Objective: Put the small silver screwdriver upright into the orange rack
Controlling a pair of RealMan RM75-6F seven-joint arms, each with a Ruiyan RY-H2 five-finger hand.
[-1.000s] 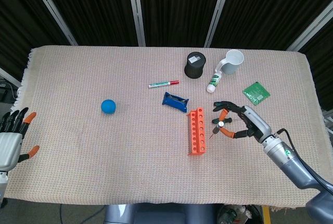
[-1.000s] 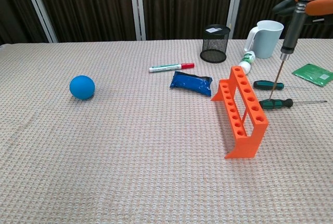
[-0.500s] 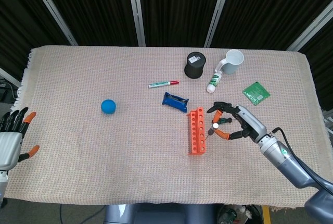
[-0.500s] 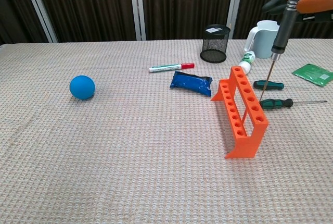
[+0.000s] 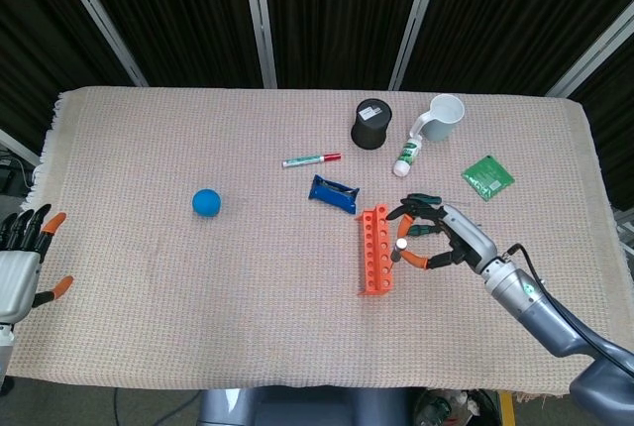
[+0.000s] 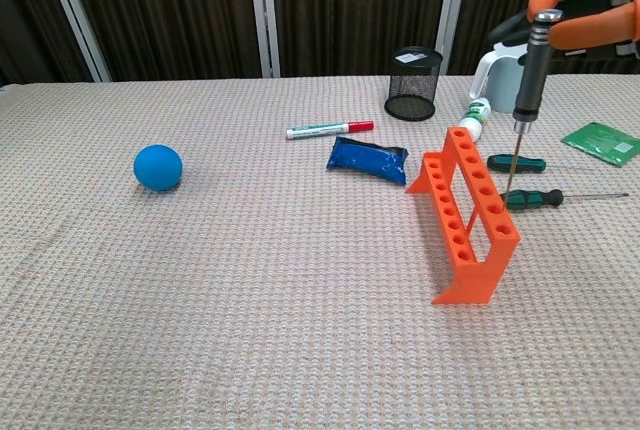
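Right hand [image 6: 585,12] pinches the silver screwdriver [image 6: 527,68] upright, tip seemingly above the orange rack [image 6: 466,212] (holes bare).

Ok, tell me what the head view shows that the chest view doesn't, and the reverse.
Only the head view shows the left hand, open at the table's left edge, and the whole right hand with its arm.

The chest view shows more plainly the silver screwdriver hanging upright, tip just beside the orange rack, plus two green-handled screwdrivers lying behind the rack.

Both show the rack, blue ball, red-capped marker, blue packet, black mesh cup, white mug and green packet.
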